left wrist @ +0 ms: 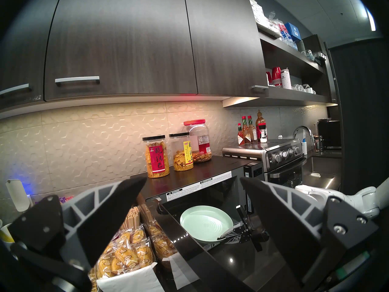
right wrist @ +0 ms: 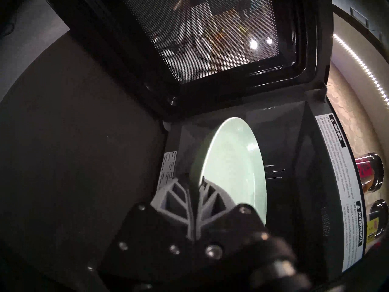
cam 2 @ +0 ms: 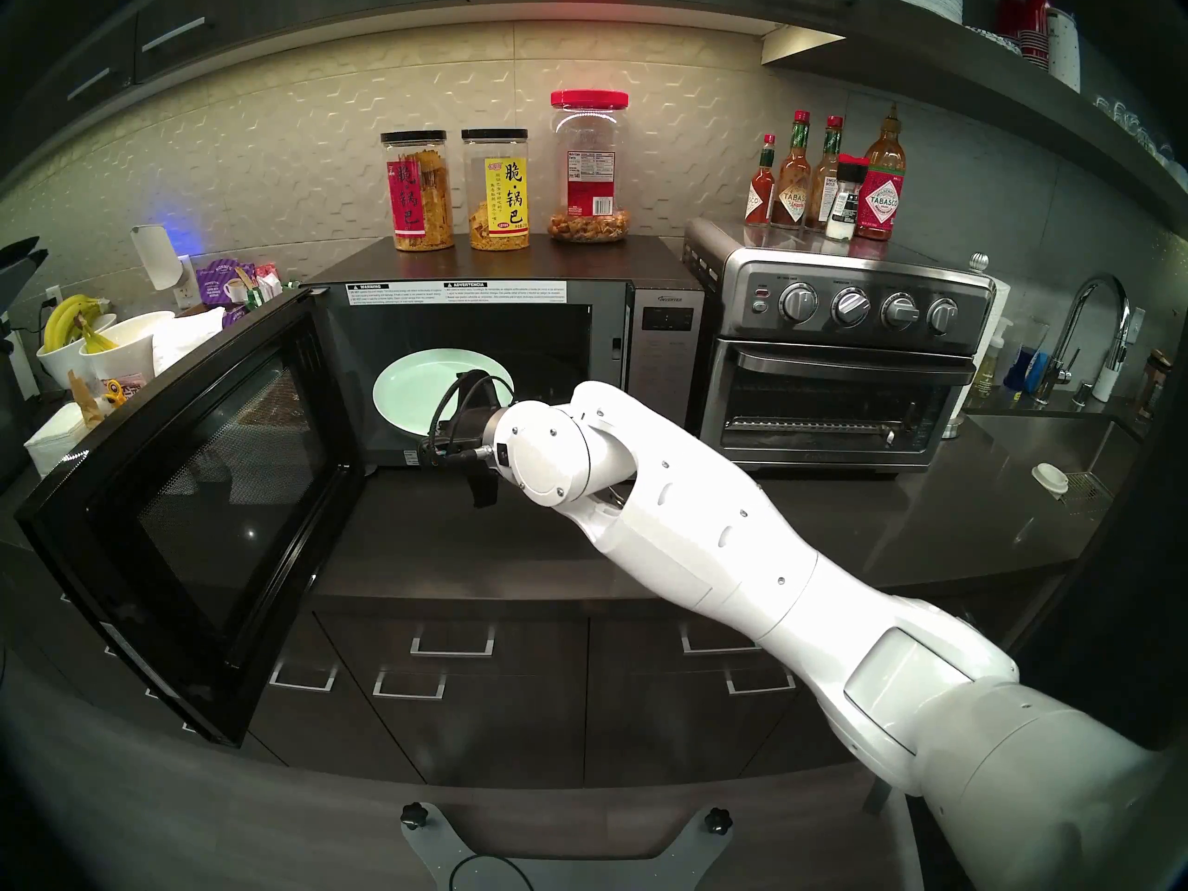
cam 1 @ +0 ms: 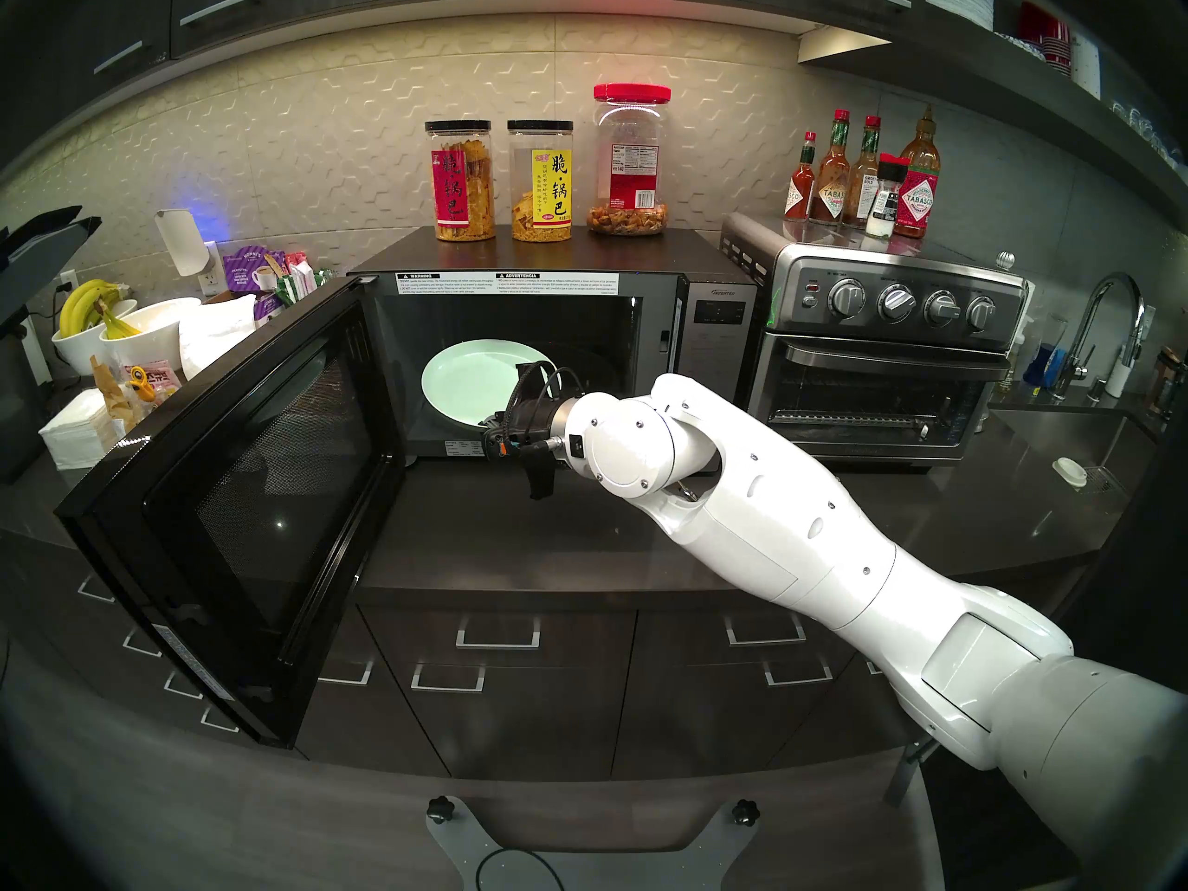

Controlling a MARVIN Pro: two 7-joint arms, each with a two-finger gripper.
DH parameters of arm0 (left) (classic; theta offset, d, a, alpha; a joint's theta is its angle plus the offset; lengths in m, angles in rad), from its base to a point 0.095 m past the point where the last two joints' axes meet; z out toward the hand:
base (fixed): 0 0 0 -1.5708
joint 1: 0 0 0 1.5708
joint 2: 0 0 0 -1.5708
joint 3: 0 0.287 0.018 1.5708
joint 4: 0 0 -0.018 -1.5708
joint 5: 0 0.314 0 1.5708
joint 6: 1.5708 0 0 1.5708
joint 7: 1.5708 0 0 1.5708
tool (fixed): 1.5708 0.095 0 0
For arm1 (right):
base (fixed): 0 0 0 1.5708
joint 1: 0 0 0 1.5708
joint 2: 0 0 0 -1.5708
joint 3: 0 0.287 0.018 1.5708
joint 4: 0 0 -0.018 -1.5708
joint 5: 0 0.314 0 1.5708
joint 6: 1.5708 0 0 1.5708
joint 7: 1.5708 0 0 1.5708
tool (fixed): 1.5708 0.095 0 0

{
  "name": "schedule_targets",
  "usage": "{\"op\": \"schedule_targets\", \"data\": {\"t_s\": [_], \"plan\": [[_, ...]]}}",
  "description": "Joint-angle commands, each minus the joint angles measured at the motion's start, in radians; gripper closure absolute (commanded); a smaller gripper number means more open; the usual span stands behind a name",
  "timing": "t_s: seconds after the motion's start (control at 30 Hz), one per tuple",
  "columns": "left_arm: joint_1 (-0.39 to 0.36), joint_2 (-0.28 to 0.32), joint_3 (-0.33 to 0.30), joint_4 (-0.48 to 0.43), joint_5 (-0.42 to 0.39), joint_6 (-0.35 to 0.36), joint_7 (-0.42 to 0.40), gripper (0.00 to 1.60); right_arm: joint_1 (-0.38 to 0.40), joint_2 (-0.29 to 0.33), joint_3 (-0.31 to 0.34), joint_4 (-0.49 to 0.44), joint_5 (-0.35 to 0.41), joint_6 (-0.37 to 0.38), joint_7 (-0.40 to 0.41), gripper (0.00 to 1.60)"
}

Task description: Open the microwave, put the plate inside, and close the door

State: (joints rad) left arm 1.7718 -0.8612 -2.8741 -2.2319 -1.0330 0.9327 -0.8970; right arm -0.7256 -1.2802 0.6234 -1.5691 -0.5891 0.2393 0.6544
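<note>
Nearest, the door point(cam 1: 231, 484) stands swung wide to the left over the front of the bench point(cam 1: 514, 536), so the opening step is done. Beyond it the right tool point(right wrist: 194, 192) is clamped on the near rim of the plate point(cam 1: 472, 382), which hangs tilted in the mouth of the microwave point(cam 1: 717, 330), partly inside the cavity and seemingly not yet resting on its floor. The placing step is in hand. Next, I judge, the plate must go deeper, level out and settle before the jaws let go and the arm backs clear of the door's sweep. The left tool point(left wrist: 193, 192) waits aside, spread wide and empty.
</note>
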Motion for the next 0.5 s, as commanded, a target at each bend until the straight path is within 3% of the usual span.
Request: {"op": "schedule_targets", "data": {"t_s": [0.0, 0.47], "plan": [[0.000, 0.003, -0.006, 0.002, 0.002, -0.002, -0.108, 0.00, 0.086, -0.075, 0.006, 0.064, -0.020, 0.021, 0.014, 1.60], [0.001, 0.003, -0.006, 0.000, -0.001, -0.002, -0.100, 0.00, 0.165, -0.177, 0.004, 0.233, -0.051, 0.041, 0.030, 1.60]]}}
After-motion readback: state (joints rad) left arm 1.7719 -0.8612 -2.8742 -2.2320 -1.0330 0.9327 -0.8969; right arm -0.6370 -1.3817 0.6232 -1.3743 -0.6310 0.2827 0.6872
